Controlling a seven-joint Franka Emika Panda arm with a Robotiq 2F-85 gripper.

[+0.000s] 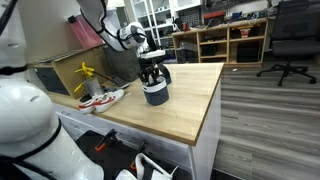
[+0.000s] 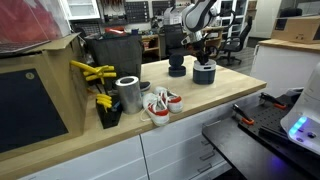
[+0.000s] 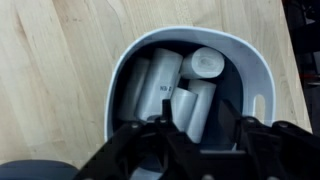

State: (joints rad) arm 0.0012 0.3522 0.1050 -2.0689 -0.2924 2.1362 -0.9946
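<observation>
A grey round bin [image 3: 190, 36] with a dark inside stands on the wooden worktop [image 3: 60, 70] and holds several white cylinders [image 3: 150, 85]. My gripper [image 3: 198, 114] reaches down into the bin from above, its black fingers [image 3: 168, 126] standing apart. Two white cylinders lie between them, close to the left finger, with a dark gap to the right finger. In both exterior views the gripper [image 1: 152, 76] [image 2: 200, 56] hangs straight over the bin [image 1: 156, 96] [image 2: 204, 74], near the middle of the worktop.
A second dark container [image 2: 177, 68] stands beside the bin. Red-and-white shoes [image 2: 160, 105] [image 1: 100, 98], a metal can [image 2: 128, 93] and a yellow tool [image 2: 90, 72] lie at one end of the worktop. Cardboard boxes [image 1: 60, 75] and shelves [image 1: 225, 40] stand behind.
</observation>
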